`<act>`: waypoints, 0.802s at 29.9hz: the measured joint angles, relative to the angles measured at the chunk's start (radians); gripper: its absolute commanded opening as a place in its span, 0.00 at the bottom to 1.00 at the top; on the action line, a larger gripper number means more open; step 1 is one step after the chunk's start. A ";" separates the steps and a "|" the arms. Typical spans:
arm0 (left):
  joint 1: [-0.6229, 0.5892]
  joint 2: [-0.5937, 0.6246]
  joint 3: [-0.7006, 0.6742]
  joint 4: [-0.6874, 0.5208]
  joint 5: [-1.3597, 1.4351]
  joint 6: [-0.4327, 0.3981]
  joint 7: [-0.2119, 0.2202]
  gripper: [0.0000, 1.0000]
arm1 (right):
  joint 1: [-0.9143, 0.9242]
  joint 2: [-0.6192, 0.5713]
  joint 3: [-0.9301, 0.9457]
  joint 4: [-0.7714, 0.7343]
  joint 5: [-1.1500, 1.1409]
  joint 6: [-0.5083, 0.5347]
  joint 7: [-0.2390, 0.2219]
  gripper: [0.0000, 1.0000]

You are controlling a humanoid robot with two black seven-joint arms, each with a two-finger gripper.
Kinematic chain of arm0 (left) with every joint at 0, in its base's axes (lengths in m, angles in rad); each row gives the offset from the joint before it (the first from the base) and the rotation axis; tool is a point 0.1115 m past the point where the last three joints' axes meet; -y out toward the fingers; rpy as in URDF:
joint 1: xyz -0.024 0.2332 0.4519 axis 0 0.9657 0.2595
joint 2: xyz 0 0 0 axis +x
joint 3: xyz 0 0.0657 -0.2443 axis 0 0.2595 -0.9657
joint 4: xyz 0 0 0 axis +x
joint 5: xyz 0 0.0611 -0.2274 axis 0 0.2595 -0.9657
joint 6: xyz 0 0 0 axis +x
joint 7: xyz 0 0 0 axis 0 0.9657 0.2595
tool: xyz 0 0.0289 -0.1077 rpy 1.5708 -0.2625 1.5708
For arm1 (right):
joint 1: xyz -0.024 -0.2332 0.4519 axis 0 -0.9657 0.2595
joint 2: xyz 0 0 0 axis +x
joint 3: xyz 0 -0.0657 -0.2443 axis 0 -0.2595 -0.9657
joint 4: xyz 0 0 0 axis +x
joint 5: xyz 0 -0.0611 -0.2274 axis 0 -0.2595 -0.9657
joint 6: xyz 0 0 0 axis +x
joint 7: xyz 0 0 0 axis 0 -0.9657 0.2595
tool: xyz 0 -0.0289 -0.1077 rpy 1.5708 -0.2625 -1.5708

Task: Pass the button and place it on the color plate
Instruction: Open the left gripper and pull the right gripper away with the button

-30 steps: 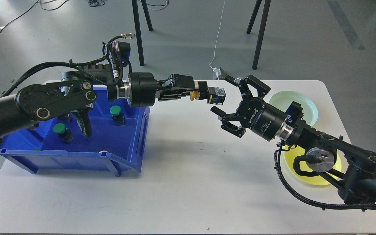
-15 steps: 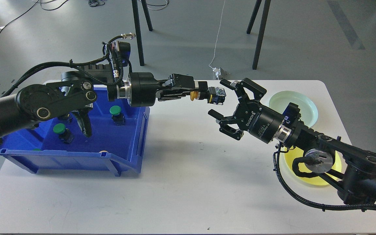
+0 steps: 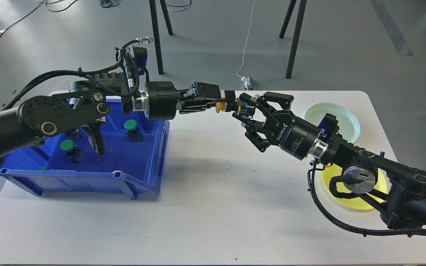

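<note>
My left gripper (image 3: 229, 105) is shut on a button with a yellow cap (image 3: 219, 107) and a black body, and holds it out level above the table, past the blue bin. My right gripper (image 3: 243, 111) has come in from the right. Its two fingers stand above and below the free black end of the button's body (image 3: 247, 110), with the jaws shut on it. A yellow plate (image 3: 361, 205) lies at the right, partly hidden under my right arm. A pale green plate (image 3: 348, 119) lies behind it.
A blue bin (image 3: 150, 155) stands on the left of the white table (image 3: 213, 207) and holds several green-capped buttons (image 3: 131, 125). My left arm's elbow hangs over the bin. Stand legs are on the floor behind the table.
My right gripper has moved left towards the held button, and its fingers now straddle the button's body and stand closer together. My left gripper has stayed almost still.
</note>
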 measured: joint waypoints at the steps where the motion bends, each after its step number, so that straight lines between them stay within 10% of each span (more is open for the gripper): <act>1: 0.001 0.000 -0.002 0.000 0.000 0.001 0.000 0.29 | 0.003 0.001 0.000 0.000 0.000 0.000 0.001 0.18; 9: 0.019 -0.001 -0.034 0.000 0.000 0.010 0.000 0.44 | 0.009 0.006 0.000 -0.006 0.001 0.000 0.016 0.15; 15: 0.065 0.000 -0.104 0.000 0.000 0.012 0.000 0.88 | 0.010 0.006 -0.001 -0.006 0.001 0.000 0.020 0.13; 24: 0.097 -0.002 -0.172 0.020 -0.017 -0.005 0.000 0.96 | 0.000 -0.010 0.009 -0.008 0.003 0.000 0.045 0.12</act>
